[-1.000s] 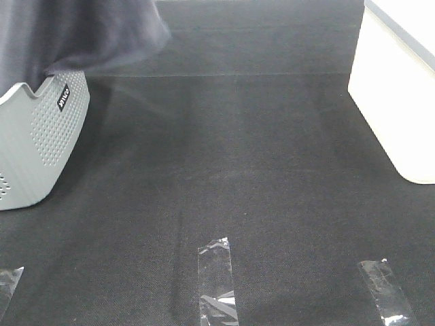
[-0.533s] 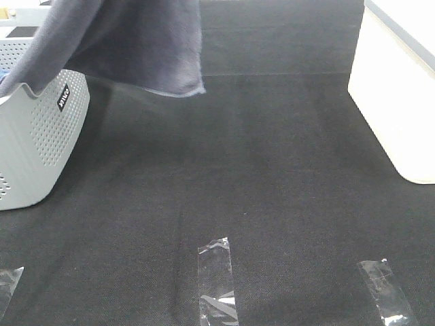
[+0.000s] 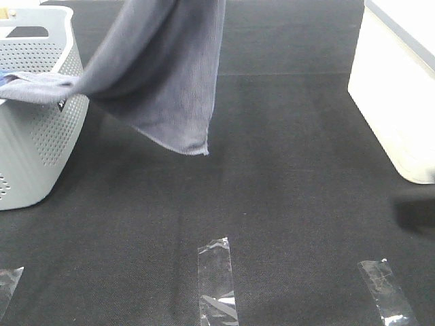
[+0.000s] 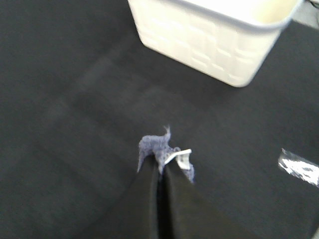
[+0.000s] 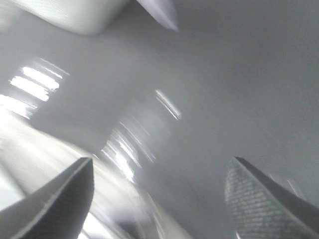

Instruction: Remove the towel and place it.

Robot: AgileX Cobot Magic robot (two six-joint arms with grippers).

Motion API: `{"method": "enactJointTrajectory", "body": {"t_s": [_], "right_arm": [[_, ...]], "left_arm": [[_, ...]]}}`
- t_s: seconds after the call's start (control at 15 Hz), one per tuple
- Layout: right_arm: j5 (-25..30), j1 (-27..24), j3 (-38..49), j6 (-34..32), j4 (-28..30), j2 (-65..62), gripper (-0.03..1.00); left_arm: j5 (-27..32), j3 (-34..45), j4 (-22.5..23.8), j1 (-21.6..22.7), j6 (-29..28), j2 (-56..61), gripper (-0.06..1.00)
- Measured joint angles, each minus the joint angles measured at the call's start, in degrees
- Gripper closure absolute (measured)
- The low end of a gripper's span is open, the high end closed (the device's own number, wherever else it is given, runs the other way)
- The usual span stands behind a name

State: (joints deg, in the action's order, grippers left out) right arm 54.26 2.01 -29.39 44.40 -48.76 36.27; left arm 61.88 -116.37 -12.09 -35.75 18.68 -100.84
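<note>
Left tool (image 4: 158,167) is pinched shut on a bunched bit of the towel (image 4: 153,147) - the two dark fingers (image 4: 144,199) are pressed together with grey-purple terry poking out past the tips, plus a little white tag (image 4: 182,158) beside it. From that wrist camera it's up in the air over the dark worktop (image 4: 65,124).

Looking from the high camera, far left is the pale perforated basket (image 3: 41,142). One end of the towel (image 3: 170,75) lies over the basket's rim, and the rest climbs up and out of the top of the frame. A big flap hangs down just right of the basket, with the hemmed corner as its lowest point. That corner looks clear of the black worktop (image 3: 292,190), though I can't say for sure. There's a sliver of something blue (image 3: 3,78) at the basket's left edge.

Along the near edge are clear tape strips: one at the left corner (image 3: 8,282), one in the middle (image 3: 217,275) and one to the right (image 3: 384,288). A white bin (image 3: 394,102) sits at the far right, well apart from the towel.

Right tool (image 5: 159,199) is spread wide with nothing between its fingertips (image 5: 75,184) - that wrist view is badly blurred, so I can't make out much else.
</note>
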Motion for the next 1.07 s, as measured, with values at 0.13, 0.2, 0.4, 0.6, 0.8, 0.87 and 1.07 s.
{"method": "enactJointTrajectory", "body": {"t_s": [0.13,0.2,0.4,0.6,0.8,0.87,1.07], "right_arm": [[-0.74,0.00,0.00,14.44,-12.78,6.88,0.27],[-0.74,0.00,0.00,19.88,-17.82,10.03,0.27],[-0.57,0.11,0.00,36.33,-30.19,20.34,0.27],[4.87,0.11,-0.06,57.75,-44.81,32.72,0.33],[9.80,0.11,-0.17,69.73,-50.31,44.06,0.34],[9.80,0.11,-0.17,69.73,-50.31,44.06,0.34],[13.24,0.34,-2.23,76.55,-50.53,54.60,0.35]], "left_arm": [[-0.06,1.55,-2.35,0.00,0.06,-0.40,0.94],[-0.40,2.35,-3.72,0.00,0.06,-0.46,0.94],[-2.86,3.04,-7.68,-0.06,0.06,-0.52,0.94],[-4.93,2.98,-8.88,-0.17,0.06,-0.52,0.94],[-6.36,3.04,-9.51,-0.17,0.06,-0.52,0.94],[-6.36,3.04,-9.51,-0.17,0.06,-0.52,0.94],[-9.17,3.04,-11.92,-0.17,0.06,-0.52,0.94]]}}
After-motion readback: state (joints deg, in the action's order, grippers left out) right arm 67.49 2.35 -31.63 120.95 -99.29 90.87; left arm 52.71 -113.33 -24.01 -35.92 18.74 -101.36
